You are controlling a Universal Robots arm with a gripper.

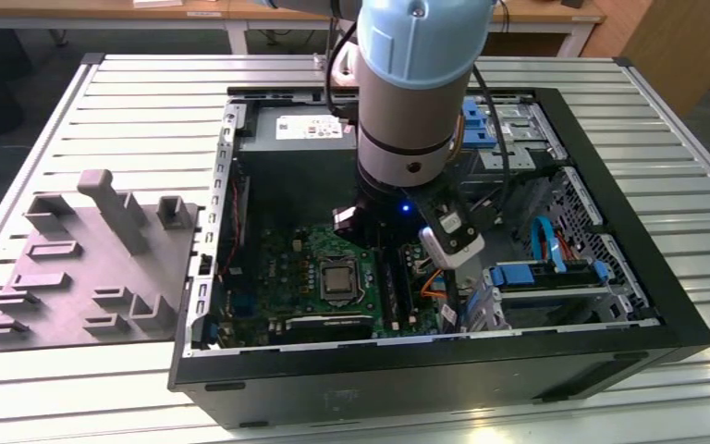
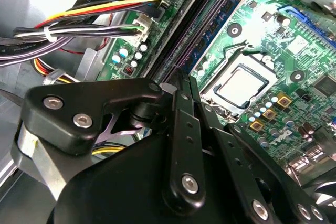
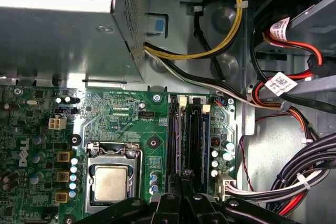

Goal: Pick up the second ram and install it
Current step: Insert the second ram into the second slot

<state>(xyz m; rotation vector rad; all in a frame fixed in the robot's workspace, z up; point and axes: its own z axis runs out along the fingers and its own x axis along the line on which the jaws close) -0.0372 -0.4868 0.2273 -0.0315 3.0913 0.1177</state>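
End effector (image 2: 181, 80), pinched narrow, hangs over motherboard (image 3: 121, 111) inside case (image 1: 429, 379) on slatted table (image 1: 133, 111).

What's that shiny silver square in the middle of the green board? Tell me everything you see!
The silver square is a flat chip with a dull metal top, lying level on the green board. A thin metal frame holds its edges. Nothing covers it. Small round capacitors stand beside it, and the long black slots run alongside, not touching it.
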